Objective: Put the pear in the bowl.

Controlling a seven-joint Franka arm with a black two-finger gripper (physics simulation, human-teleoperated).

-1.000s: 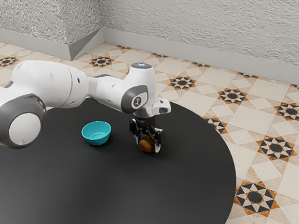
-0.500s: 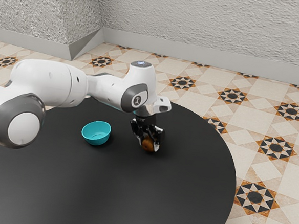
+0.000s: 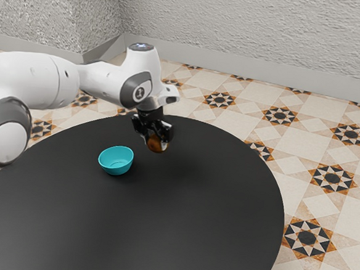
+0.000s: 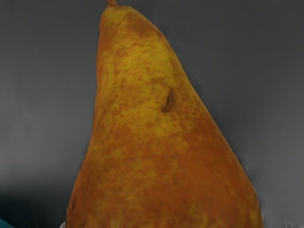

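In the exterior view my gripper (image 3: pixel 156 142) is shut on the brown-orange pear (image 3: pixel 156 144), its fingers on two sides of the fruit. Both hang above the black table, up and to the exterior view's right of the turquoise bowl (image 3: pixel 116 160). Nothing shows inside the bowl. Close up in the wrist view, the pear (image 4: pixel 147 133) is mottled yellow and orange, its stem end pointing away from the hand. A sliver of the bowl (image 4: pixel 4 224) shows at a corner there.
The round black table (image 3: pixel 179 227) carries the bowl near its far left part in the exterior view. Patterned floor tiles (image 3: pixel 332 178) and a pale textured wall (image 3: pixel 255 29) lie beyond the table's edge.
The fingers closed around the pear between the first two moments. Since then my hand has risen with it and shifted toward the exterior view's left; the bowl has stayed put.
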